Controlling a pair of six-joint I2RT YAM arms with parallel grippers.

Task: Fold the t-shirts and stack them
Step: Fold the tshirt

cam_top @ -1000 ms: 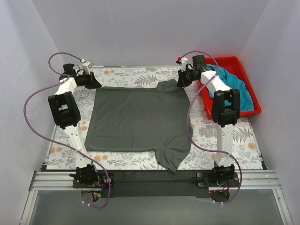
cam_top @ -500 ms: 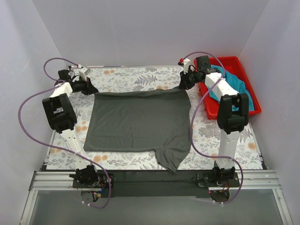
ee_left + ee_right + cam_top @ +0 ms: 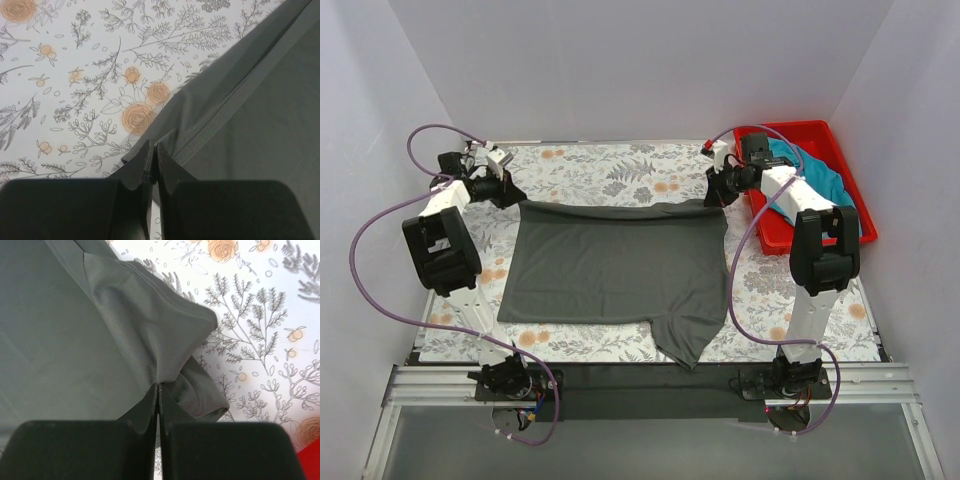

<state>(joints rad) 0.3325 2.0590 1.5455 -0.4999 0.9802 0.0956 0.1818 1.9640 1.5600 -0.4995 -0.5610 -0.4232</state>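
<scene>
The dark charcoal grey t-shirt (image 3: 615,265) lies spread on the flowered table, one sleeve hanging toward the near edge. My left gripper (image 3: 512,193) is shut on its far left corner; the left wrist view shows the cloth (image 3: 235,115) pinched between the black fingers (image 3: 137,167). My right gripper (image 3: 717,195) is shut on the far right corner; the right wrist view shows bunched cloth (image 3: 150,325) between the fingers (image 3: 170,405). The far edge is lifted and stretched taut between the two grippers. The teal-blue t-shirt (image 3: 820,180) lies crumpled in the red bin.
The red plastic bin (image 3: 845,235) stands at the far right of the table, just right of my right arm. The flowered tablecloth (image 3: 610,165) shows beyond the shirt's far edge and along both sides. White walls enclose the table.
Both grippers have moved outward and toward the near edge, pulling the shirt's far edge straight. The folded lump at the far right corner has flattened out.
</scene>
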